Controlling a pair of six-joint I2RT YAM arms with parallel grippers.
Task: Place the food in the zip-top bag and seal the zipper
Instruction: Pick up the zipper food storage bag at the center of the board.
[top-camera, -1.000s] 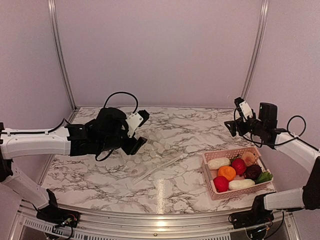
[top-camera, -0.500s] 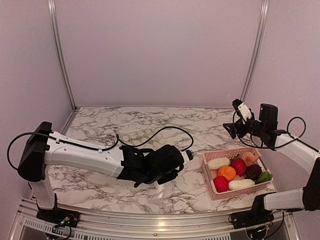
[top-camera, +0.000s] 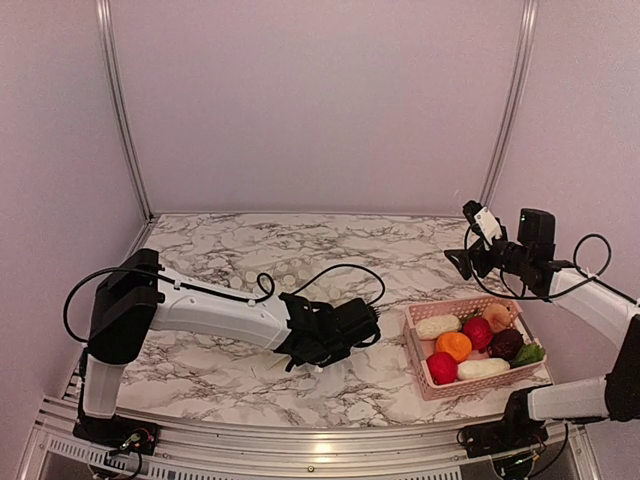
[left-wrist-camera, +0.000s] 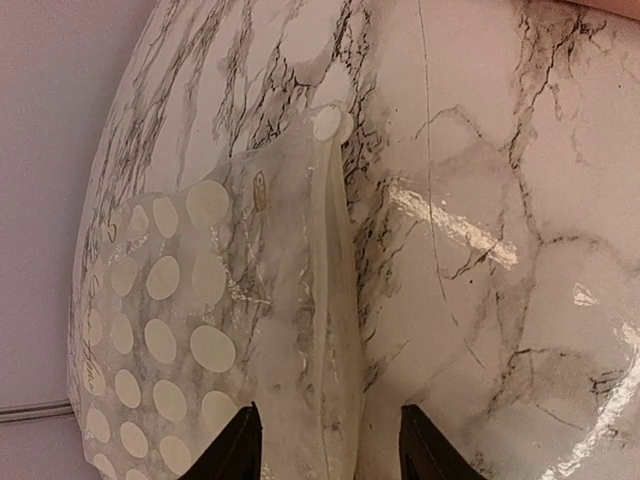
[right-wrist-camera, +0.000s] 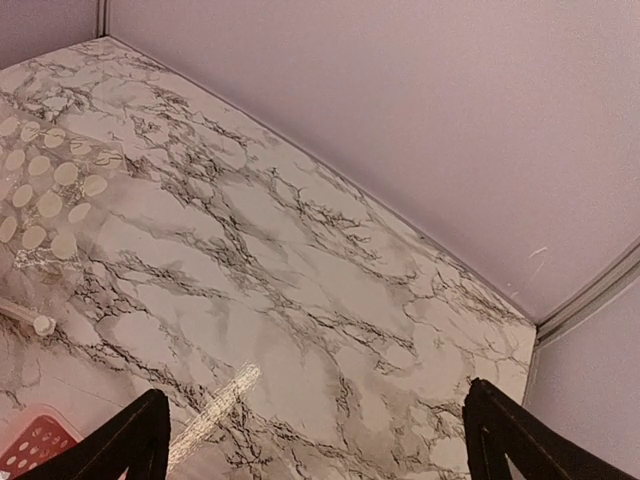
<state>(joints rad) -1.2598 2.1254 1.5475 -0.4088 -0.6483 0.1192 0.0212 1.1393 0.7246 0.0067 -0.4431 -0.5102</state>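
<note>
The left hand (left-wrist-camera: 330, 450) hangs low over the marble bench (top-camera: 400, 260) with its 2 fingers spread. They stand astride the mouth edge of the zip-top bag (left-wrist-camera: 180, 300) and pinch nothing that I can see. The bag lies flat on the bench. Its zipper (left-wrist-camera: 335, 300) starts in the gap between those fingers and runs straight ahead of the hand, so the strip's long axis lines up with the hand's reach rather than crossing it. The polka-dotted body of the bag spreads to 1 side of the hand, and bare marble lies on the other. That alignment is what the next move likely depends on: closing here would probably catch the strip from both sides, though whether the fingers are low enough to grip the plastic cannot be told. The right hand (right-wrist-camera: 320, 435) is held up in the air with its fingers wide apart and nothing between them. The bag is well apart from it, so the left hand is clearly the nearer 1 to the bag. The food (top-camera: 455, 346) sits in the pink slotted basket (top-camera: 417, 355), below and near the right hand and just beyond the left hand. No piece shows inside the bag, so by my reading the filling has not begun and the sealing is far off.
</note>
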